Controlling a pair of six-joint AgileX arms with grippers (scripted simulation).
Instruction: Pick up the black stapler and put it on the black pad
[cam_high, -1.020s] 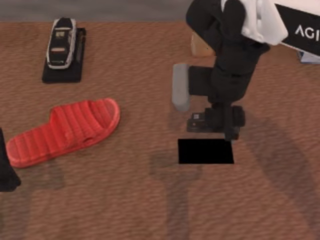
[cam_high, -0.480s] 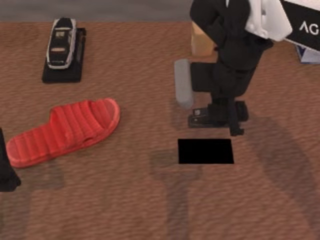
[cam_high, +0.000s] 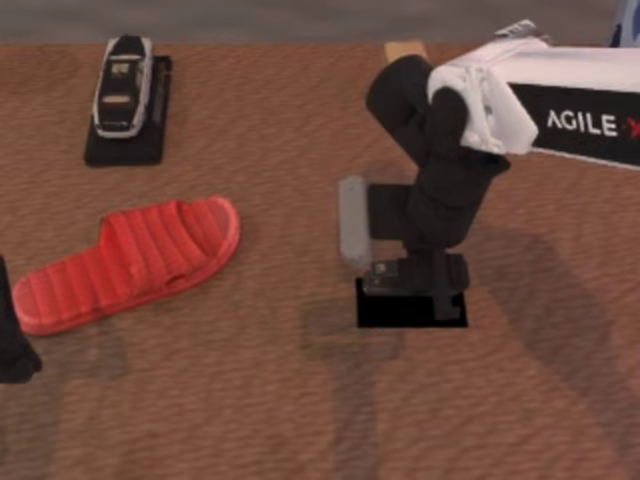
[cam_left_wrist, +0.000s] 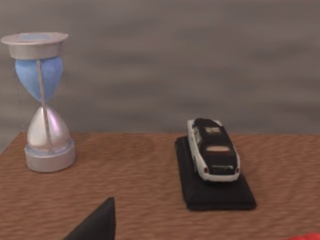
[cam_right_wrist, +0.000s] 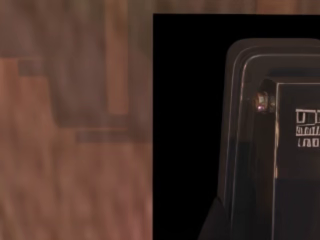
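Note:
The black pad (cam_high: 395, 312) lies flat on the brown table, right of centre. My right gripper (cam_high: 440, 285) hangs over the pad's far edge, shut on the black stapler (cam_high: 400, 277), which lies crosswise and covers part of that edge. In the right wrist view the black stapler (cam_right_wrist: 280, 150) shows close up with a small white label, against the black pad (cam_right_wrist: 187, 125). I cannot tell whether the stapler touches the pad. My left gripper (cam_high: 12, 345) stays parked at the table's left edge.
A red slipper (cam_high: 130, 260) lies at the left. A white and black model car on a black base (cam_high: 125, 95) stands at the back left. An hourglass (cam_left_wrist: 44, 100) shows in the left wrist view. A tan block (cam_high: 405, 50) sits at the back.
My right arm has moved toward the table's front with the stapler, from behind the pad to over its far edge. The left arm has not moved.

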